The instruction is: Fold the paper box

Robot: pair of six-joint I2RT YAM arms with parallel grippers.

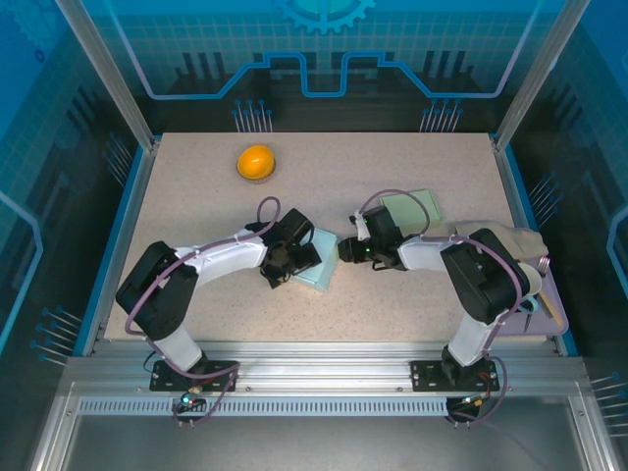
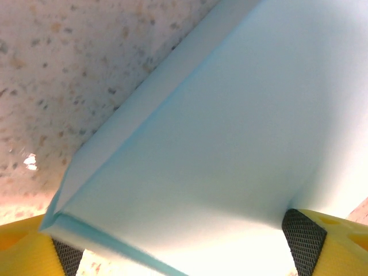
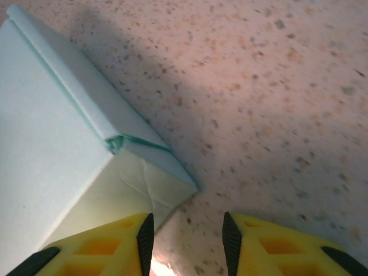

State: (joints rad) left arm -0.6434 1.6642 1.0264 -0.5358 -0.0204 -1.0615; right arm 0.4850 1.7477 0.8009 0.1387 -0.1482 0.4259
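The pale blue paper box [image 1: 322, 263] lies on the speckled table between my two grippers. My left gripper [image 1: 290, 257] is at its left side. In the left wrist view the box [image 2: 218, 144] spans the space between the wide-apart fingers of the open left gripper [image 2: 178, 256] and reaches both pads [image 2: 300, 238]. A folded side wall runs along its left edge. My right gripper [image 1: 345, 248] is at the box's right corner. In the right wrist view the right gripper [image 3: 187, 238] is open over bare table, and the creased box corner [image 3: 144, 190] is just ahead of its left fingertip.
An orange round object [image 1: 256, 162] sits at the back left of the table. A pale green flat sheet [image 1: 414, 208] lies behind the right arm. A lilac tray [image 1: 542, 294] with a beige item sits at the right edge.
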